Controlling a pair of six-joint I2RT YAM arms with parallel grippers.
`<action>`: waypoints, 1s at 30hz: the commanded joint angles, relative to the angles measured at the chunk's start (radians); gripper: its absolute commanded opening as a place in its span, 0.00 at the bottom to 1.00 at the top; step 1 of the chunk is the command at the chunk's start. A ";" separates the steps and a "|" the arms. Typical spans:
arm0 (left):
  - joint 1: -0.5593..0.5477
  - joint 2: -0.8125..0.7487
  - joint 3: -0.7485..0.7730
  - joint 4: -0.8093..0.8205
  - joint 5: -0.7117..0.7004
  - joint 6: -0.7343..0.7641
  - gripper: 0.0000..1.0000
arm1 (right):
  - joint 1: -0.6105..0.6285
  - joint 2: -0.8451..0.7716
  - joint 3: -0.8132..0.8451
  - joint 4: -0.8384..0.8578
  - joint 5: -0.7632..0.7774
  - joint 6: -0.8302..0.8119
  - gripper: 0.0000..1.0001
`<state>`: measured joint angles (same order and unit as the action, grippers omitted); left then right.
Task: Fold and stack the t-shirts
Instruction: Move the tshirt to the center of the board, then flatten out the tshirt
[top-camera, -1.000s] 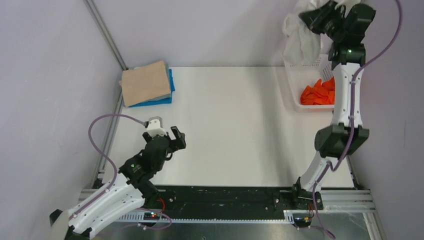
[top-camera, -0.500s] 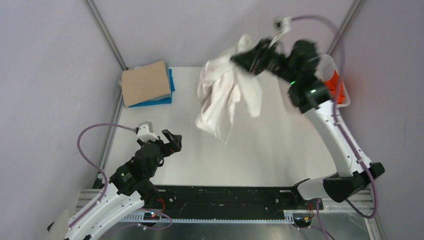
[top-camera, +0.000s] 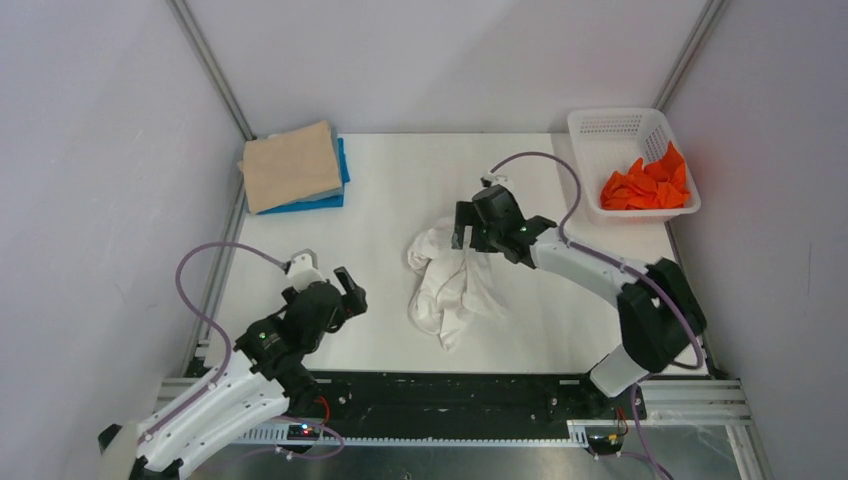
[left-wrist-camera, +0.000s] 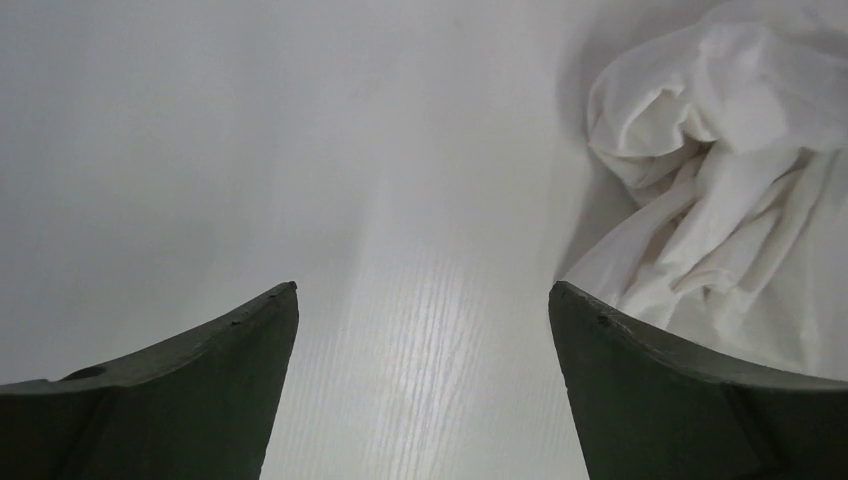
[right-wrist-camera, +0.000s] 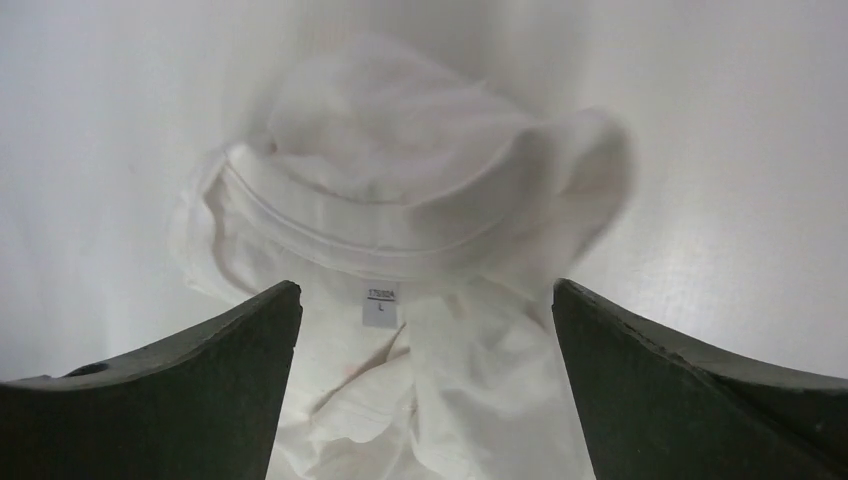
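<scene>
- White shirt (right-wrist-camera: 400, 200): thin, limp, crumpled; collar between my right gripper's (right-wrist-camera: 425, 290) fingers.
- Left gripper (left-wrist-camera: 423, 290), like it, gapes wide, empty.
- I'd pinch at the shoulders; it'll sag.

The white t-shirt (top-camera: 450, 285) lies in a loose, crumpled heap near the middle of the tabletop (top-camera: 390, 205), its neckband uppermost with a size label reading L showing inside the collar. At the far left corner the beige-tan t-shirt (top-camera: 290, 165) rests folded flat on the folded bright blue t-shirt (top-camera: 312, 205), which shows only along its near and right edges. The orange t-shirt (top-camera: 645, 183) sits bunched inside the white basket (top-camera: 612, 122) at the far right corner.
</scene>
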<state>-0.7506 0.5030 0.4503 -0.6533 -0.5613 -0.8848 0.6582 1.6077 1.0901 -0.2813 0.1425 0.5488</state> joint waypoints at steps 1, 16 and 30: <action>-0.006 0.103 0.033 -0.004 0.046 -0.043 0.98 | 0.018 -0.193 0.036 -0.071 0.286 0.014 0.99; -0.162 0.420 0.005 0.453 0.329 0.014 0.91 | 0.065 -0.734 -0.567 0.009 0.019 0.098 0.98; -0.167 0.769 0.087 0.562 0.325 0.007 0.70 | 0.071 -0.674 -0.621 0.042 -0.002 0.083 0.97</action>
<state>-0.9108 1.2133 0.4755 -0.1551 -0.2272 -0.8822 0.7212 0.9051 0.4713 -0.2821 0.1524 0.6365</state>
